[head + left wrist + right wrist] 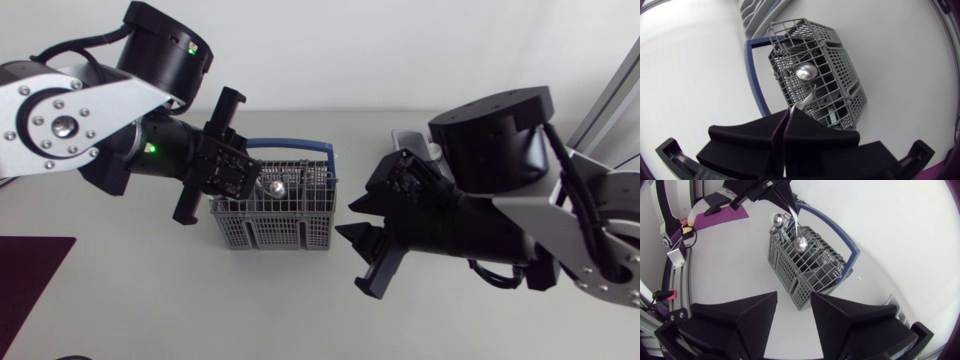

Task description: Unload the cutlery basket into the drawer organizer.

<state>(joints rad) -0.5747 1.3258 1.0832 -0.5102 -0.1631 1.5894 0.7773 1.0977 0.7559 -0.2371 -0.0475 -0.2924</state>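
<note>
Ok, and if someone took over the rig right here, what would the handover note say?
Left gripper: fingers shut on a spoon by its handle, bowl down, over the cutlery basket.
Right gripper: open, empty, near the basket.
Drawer organizer: behind the right arm, mostly hidden; contents unseen.
Done: one spoon grasped.
Left: carry it to the organizer, then take the second shiny piece standing in the basket.
</note>
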